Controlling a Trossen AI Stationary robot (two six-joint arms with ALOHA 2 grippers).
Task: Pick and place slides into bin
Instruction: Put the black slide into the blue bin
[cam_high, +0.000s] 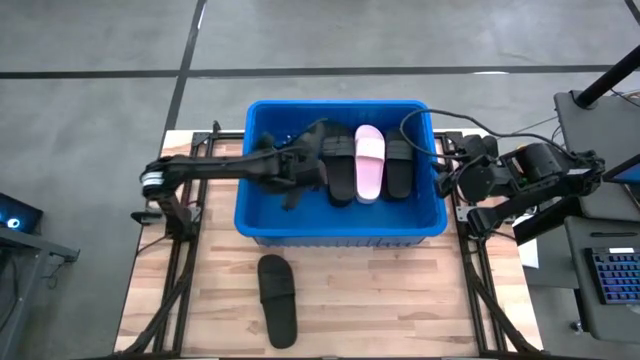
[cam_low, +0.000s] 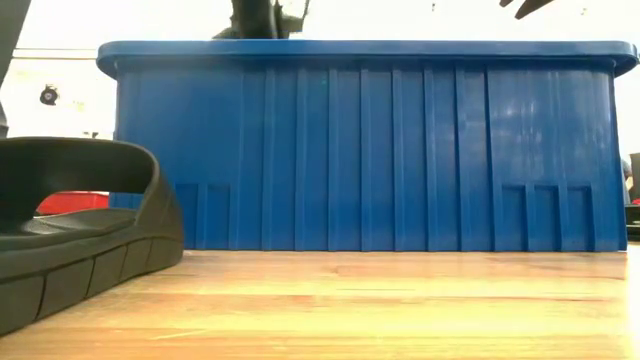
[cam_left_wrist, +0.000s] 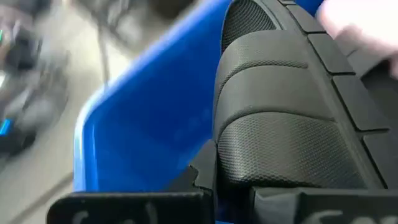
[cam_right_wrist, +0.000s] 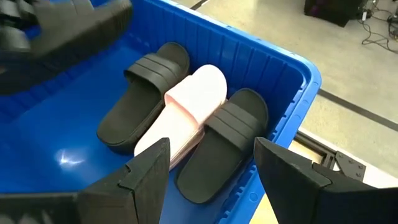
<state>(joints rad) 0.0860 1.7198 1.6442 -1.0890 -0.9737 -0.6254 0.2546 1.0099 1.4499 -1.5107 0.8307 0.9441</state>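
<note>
The blue bin (cam_high: 340, 228) stands mid-table. In it lie two black slides (cam_high: 342, 168) (cam_high: 400, 166) with a pale pink slide (cam_high: 369, 160) between them; they also show in the right wrist view (cam_right_wrist: 149, 93). My left gripper (cam_high: 292, 172) reaches over the bin's left half, shut on another black slide (cam_high: 315, 145), which fills the left wrist view (cam_left_wrist: 280, 124). One more black slide (cam_high: 277, 298) lies sole down on the table in front of the bin. My right gripper (cam_right_wrist: 211, 177) is open and empty just above the bin's right rim (cam_high: 441, 180). My left gripper holds the black slide by its textured, ribbed strap (cam_left_wrist: 249, 177), which sits between the two fingers (cam_left_wrist: 205, 180). The arm comes level from the table's left. The slide is lifted clear, above the bin's floor and tilted. The slide itself hides the exact place of contact.
The bin's front wall (cam_low: 360, 150) rises high above the wooden table top (cam_high: 400, 300). The lone slide lies close to the low camera (cam_low: 80, 220). Frame rails run along both table sides. A keyboard (cam_high: 612, 285) sits off the table at the right.
</note>
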